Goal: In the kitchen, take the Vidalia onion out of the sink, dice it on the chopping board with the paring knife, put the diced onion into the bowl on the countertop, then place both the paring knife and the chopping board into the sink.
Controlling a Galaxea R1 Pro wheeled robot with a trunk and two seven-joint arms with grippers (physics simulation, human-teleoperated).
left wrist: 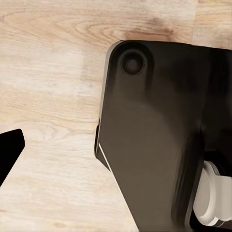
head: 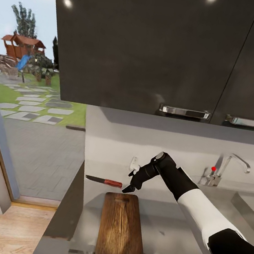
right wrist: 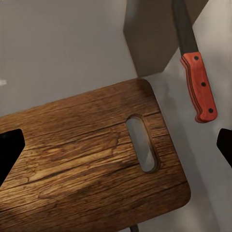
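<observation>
Grey countertop [head: 170,217] under dark cabinets, window at left. Chopping board [head: 121,229] lies lengthwise, handle slot at far end. Paring knife [head: 103,180] rests just beyond it, red handle toward right gripper [head: 130,186], which hovers over the board's far edge, fingers spread, empty. Tap [head: 227,168] far right.

Ahead of me hang glossy dark wall cabinets [head: 157,45] with chrome bar handles [head: 185,111], catching two ceiling-light glints, above a pale grey wall [head: 173,147] with a small white socket [head: 134,163]. To my left a tall window [head: 34,86] gives onto a lawn with stepping stones, grey paving, trees and a wooden playhouse [head: 22,45] under bright sky. Pale wood floor [head: 3,226] lies below the window.
</observation>
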